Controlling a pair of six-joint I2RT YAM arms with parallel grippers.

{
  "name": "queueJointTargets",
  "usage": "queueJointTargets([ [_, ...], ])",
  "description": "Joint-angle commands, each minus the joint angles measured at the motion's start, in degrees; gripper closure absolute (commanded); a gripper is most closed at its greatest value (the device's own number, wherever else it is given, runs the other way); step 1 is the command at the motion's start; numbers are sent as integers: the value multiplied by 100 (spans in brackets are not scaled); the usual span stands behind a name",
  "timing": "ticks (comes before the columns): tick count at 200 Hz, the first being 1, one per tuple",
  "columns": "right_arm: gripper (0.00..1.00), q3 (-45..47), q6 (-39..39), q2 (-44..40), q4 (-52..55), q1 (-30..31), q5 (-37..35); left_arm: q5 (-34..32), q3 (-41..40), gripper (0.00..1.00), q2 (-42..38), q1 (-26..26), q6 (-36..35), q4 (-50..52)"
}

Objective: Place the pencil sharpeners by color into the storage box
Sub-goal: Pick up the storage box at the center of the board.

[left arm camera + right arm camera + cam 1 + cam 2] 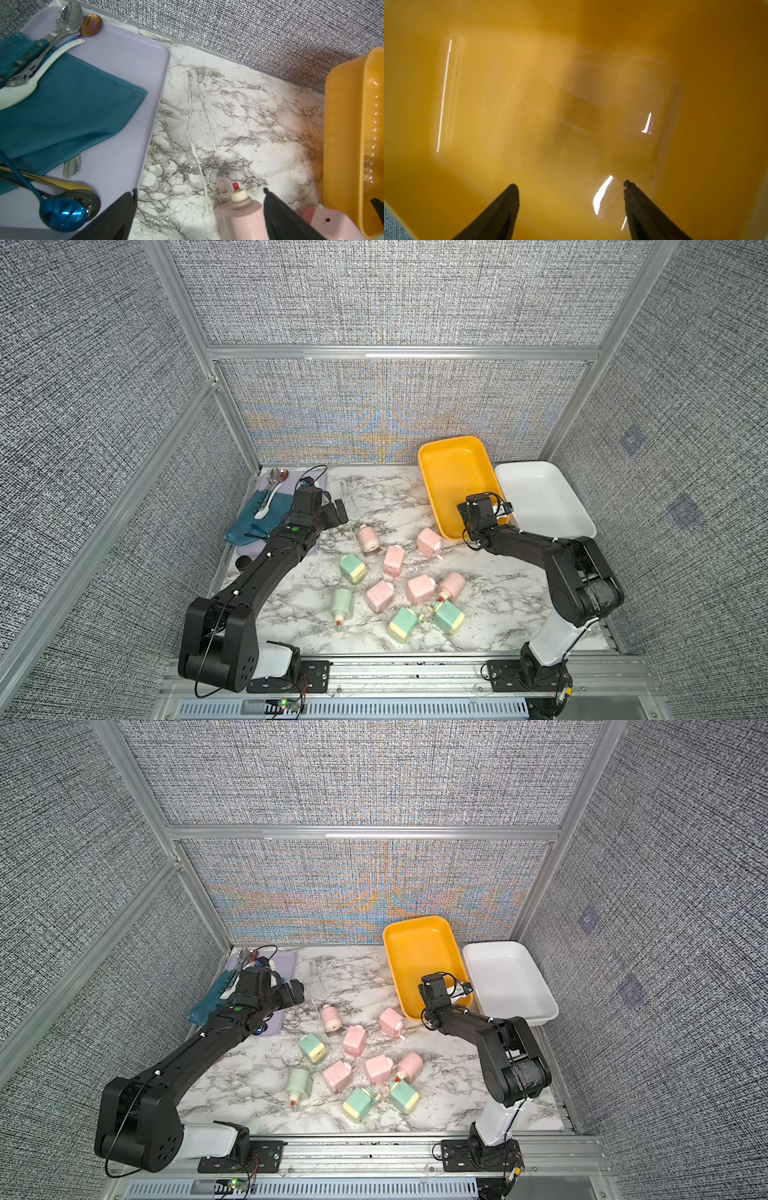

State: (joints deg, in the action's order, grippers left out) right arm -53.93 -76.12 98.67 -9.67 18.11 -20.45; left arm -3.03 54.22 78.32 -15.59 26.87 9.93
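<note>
Ok so here's where things stand: all ten pencil sharpeners are lying out on the marble counter (490, 614), not one of them in a bin. The six pink sharpeners (393, 561) and four green sharpeners (352, 568) make a loose bunch mid-counter. Most are tipped on their sides, with the red-tipped cranks pointing every which way. The pinks sit mostly toward the far side of the bunch, and two of the greens are at its near edge, close to each other.

The yellow bin (453, 477) and white bin (540, 497) are at the far right, side by side and right up against each other, yellow on the left.

The left tool (199, 190) is spread wide and released, over the far-left pink sharpener (243, 218). The wrist view shows that one between the jaws, crank end pointing away from the tool. In that view it's close to one finger and clearly apart from the other. The tool is hanging well above it.

The right tool (570, 182) is down in the near end of the yellow bin, jaws apart, gripping nothing. Its wrist view is just glossy yellow floor, and pretty blurry.

Over at the far left there's a lavender tray (124, 104) with a teal napkin (72, 104) and a bunch of spoons (69, 18) on it. A small brown jar (244, 563) with a dark lid sits at the counter's left edge, beside the left arm.
</note>
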Motion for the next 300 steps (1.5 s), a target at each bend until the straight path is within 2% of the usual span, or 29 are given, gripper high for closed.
queueJointTargets([
  [1,17,-129,293,-251,333,44,-245,-82,32,1,21,2,-81,6],
  [31,16,5,319,-722,494,79,-360,-83,32,1,71,1,-59,4],
  [46,15,211,-38,-925,594,79,-450,-65,32,1,96,-3,-35,15],
  [69,16,227,-754,-1009,1361,88,-514,-51,28,1,113,-5,-24,17],
  [93,17,266,-1098,-942,1724,96,-393,-40,28,1,126,-5,1,17],
  [134,27,290,-1148,-565,1477,22,-299,-49,87,1,251,0,-4,110],
  [175,27,70,-880,-545,1566,0,-168,-180,166,1,309,2,-71,250],
  [217,24,-139,-787,-1068,2123,58,-427,-137,290,1,481,-3,-108,327],
  [254,22,340,-1162,-1789,2743,84,-383,-69,318,1,545,-4,-51,341],
  [279,22,755,-1365,-2122,3024,84,-114,-18,318,1,529,-3,-43,364],
  [300,22,1059,-1384,-2264,3114,70,-185,-53,283,1,512,0,-48,366],
])
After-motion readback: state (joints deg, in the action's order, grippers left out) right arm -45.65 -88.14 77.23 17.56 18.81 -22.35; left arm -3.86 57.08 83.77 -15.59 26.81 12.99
